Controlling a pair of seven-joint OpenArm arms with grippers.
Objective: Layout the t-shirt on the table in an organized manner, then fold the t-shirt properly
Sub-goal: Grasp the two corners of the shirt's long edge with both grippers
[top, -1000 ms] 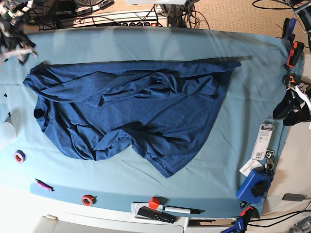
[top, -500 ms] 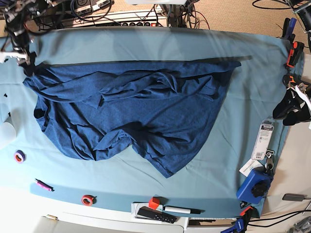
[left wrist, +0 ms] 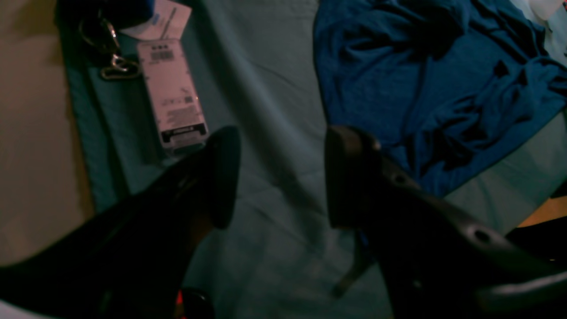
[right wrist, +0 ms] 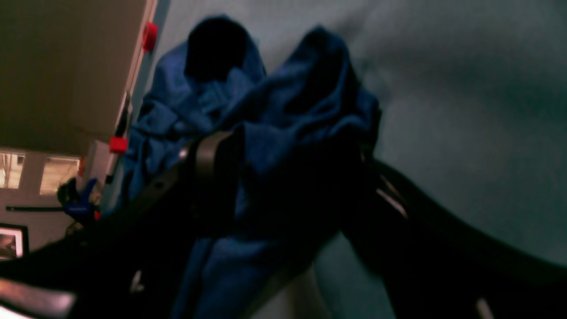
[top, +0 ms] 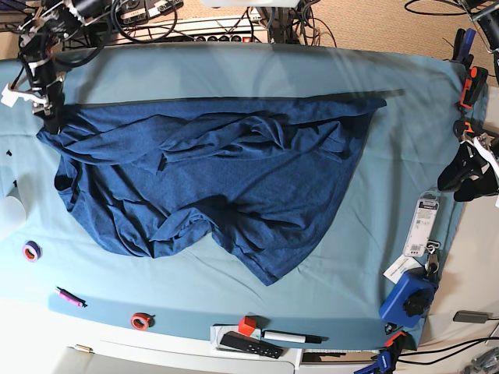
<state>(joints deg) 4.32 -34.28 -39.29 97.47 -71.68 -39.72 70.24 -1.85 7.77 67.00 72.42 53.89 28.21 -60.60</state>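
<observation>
Layout step: the t-shirt point(top: 210, 179) lies rumpled across the table point(top: 234, 70), the right gripper point(right wrist: 288, 177) spread wide astride its far corner and not yet pinching, the left gripper point(left wrist: 281, 177) open and empty beside it; next, closing and drawing taut.

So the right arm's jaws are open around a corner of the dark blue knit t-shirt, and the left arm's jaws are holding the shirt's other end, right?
Not quite. In the left wrist view, the left gripper hangs open over bare teal table cloth, holding nothing; the dark blue knit t-shirt lies beside it. The rest is right.
</observation>
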